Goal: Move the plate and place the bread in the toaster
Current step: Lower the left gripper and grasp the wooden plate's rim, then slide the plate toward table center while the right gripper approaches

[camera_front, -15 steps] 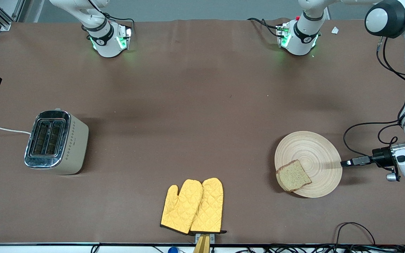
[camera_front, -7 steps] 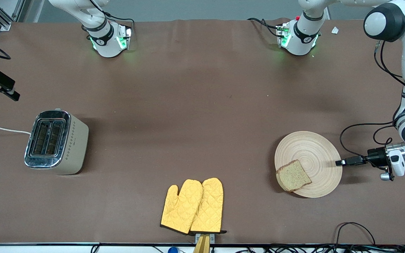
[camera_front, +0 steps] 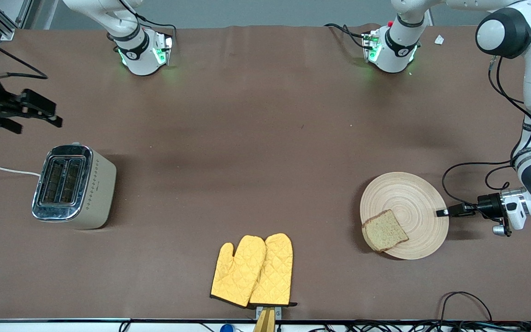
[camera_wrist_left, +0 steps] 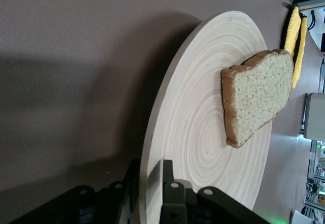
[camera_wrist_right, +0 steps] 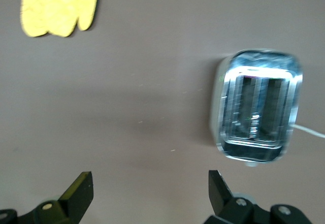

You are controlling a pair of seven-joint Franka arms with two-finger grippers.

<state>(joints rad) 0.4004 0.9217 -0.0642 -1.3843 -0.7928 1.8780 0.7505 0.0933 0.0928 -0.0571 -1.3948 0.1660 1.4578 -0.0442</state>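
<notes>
Now our left gripper (camera_front: 439, 212) straddles the plate (camera_front: 413, 203) rim, unclosed; right gripper (camera_front: 44, 112), wide open, empty, above table near toaster (camera_front: 73, 186).

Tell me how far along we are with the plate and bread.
Nothing is finished yet. The left tool has its fingers astride the plate rim, not clamped. The bread lies on the plate; the toaster slots are empty. The right tool is open over bare table near the toaster. Moving and loading remain.
</notes>
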